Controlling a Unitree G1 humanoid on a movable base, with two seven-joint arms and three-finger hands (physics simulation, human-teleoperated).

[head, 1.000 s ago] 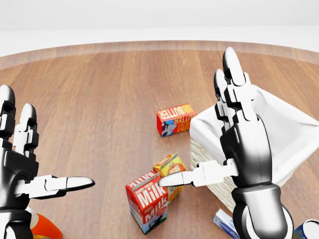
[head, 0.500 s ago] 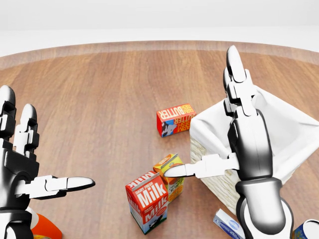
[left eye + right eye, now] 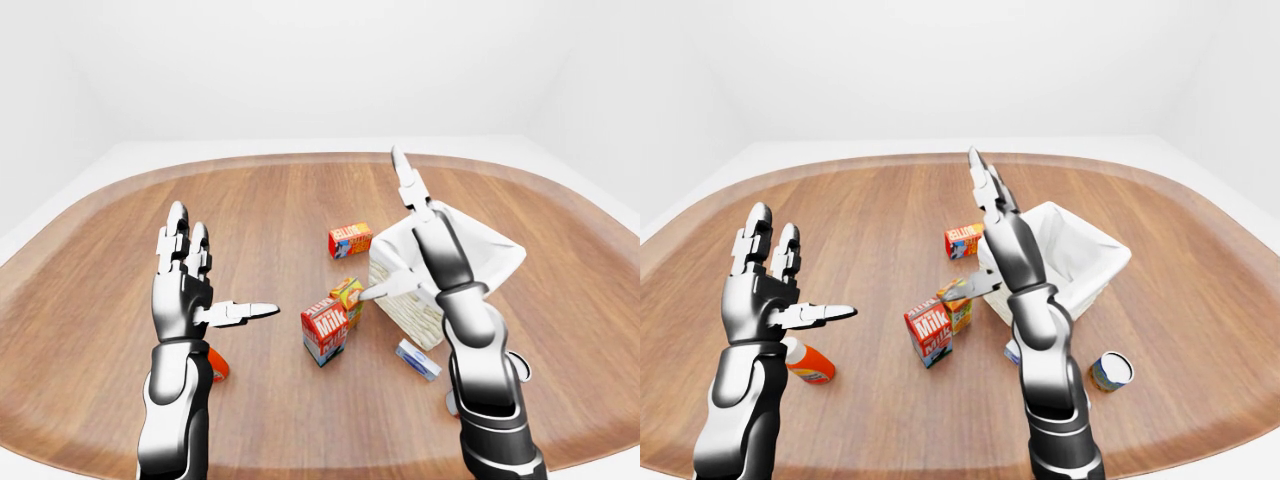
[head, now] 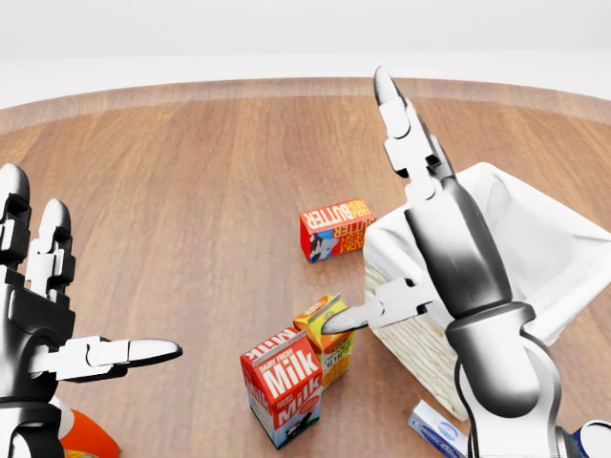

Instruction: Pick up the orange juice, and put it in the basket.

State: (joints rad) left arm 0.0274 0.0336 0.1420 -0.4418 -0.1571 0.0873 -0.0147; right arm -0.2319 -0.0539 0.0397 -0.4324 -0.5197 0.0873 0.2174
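The orange juice carton point(image 4: 322, 336) is small and orange-yellow. It stands upright on the wooden table point(image 4: 191, 191), between the milk carton point(image 4: 284, 386) and the basket point(image 4: 563, 267). The basket is wicker with a white cloth liner and lies at the right of the head view. My right hand point(image 4: 387, 205) is open, its fingers pointing up and left over the basket's left rim. Its thumb tip lies at the carton's top right edge, and I cannot tell if they touch. My left hand point(image 4: 95, 277) is open and empty at the left edge.
A red butter box point(image 4: 334, 229) lies above the orange juice. An orange bottle point(image 3: 808, 362) lies below my left hand. A blue-and-white box point(image 4: 434, 429) and a can point(image 3: 1110, 370) sit below the basket.
My right hand has tilted left, its fingertips swinging away from the basket. Its thumb tip has crept up and right to the orange juice carton's top. The left hand has not moved.
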